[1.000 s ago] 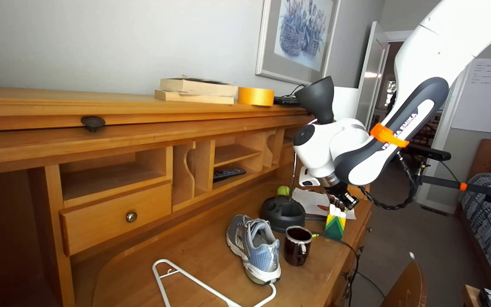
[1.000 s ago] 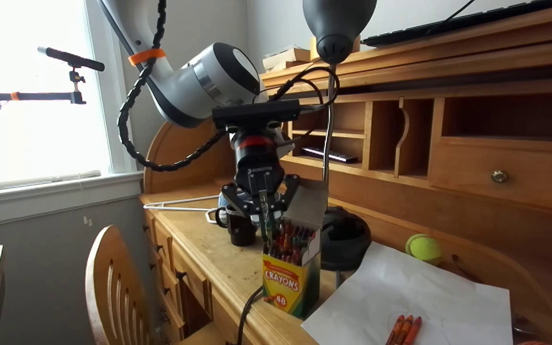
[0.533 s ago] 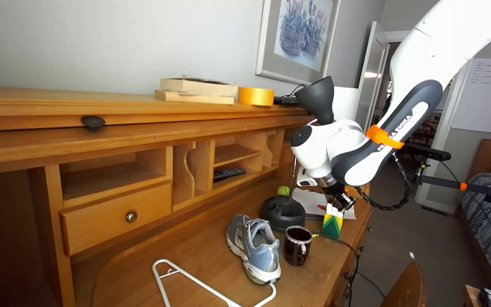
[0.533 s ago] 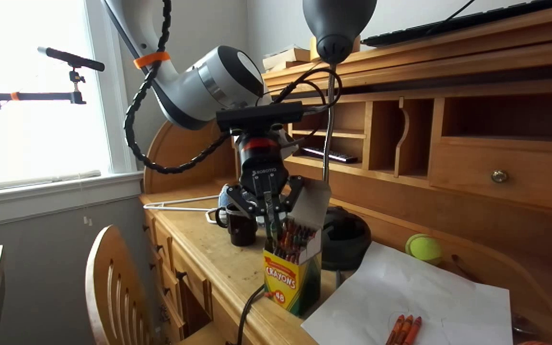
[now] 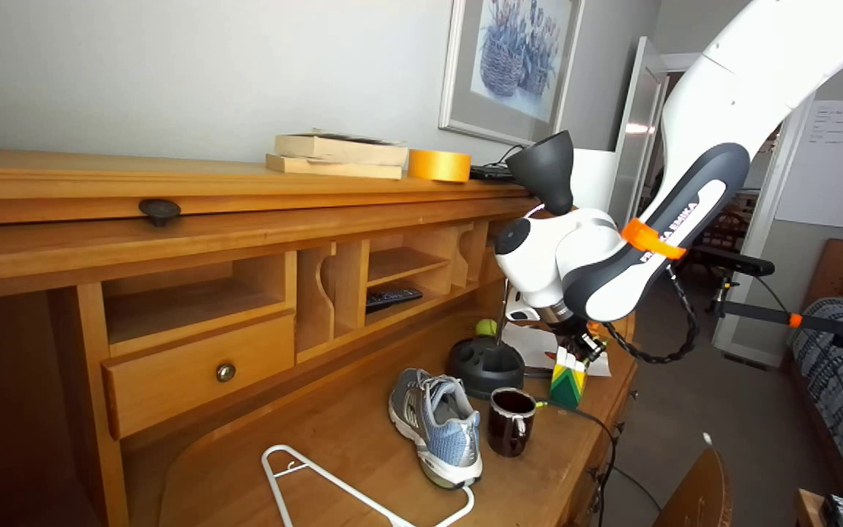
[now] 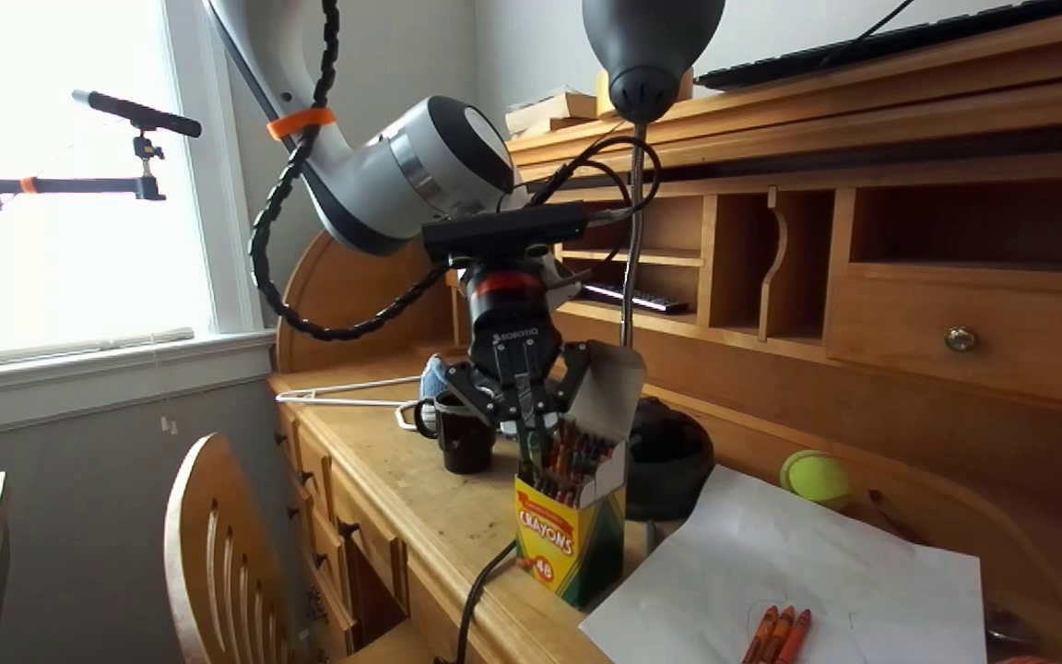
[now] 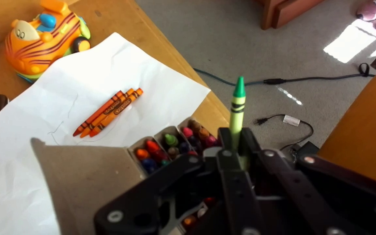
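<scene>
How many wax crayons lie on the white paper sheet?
3, side by side in the wrist view: a red-orange crayon at left, orange crayon in the middle, another orange crayon at right.

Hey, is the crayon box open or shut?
Open. The box has its lid flipped up, and the tips of the crayons show at the top.
</scene>
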You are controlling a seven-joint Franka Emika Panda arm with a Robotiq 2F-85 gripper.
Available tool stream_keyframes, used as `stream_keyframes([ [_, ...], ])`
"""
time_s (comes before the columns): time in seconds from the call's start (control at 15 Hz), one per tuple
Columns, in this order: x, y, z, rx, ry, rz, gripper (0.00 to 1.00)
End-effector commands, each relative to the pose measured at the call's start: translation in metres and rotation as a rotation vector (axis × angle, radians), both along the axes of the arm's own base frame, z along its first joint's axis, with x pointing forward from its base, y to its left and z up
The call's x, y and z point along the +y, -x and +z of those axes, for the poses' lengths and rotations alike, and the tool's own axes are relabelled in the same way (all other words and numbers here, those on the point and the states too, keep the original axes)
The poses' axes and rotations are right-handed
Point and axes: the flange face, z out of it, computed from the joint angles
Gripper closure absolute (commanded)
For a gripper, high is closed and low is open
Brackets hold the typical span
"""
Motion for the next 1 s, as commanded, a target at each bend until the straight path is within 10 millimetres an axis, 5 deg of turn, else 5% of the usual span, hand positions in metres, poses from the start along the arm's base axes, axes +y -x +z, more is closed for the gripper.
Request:
stream_keyframes([
  [0.0, 0.001, -0.005, -0.008, -0.016, 0.015, -0.021, 0.65],
  [0.07, 0.001, -0.006, -0.008, -0.021, 0.016, -0.025, 0.64],
  [0.6, 0.001, -0.009, -0.01, -0.049, 0.031, -0.053, 0.04],
  [0.93, 0.016, -0.008, 0.002, -0.085, 0.043, -0.077, 0.0],
])
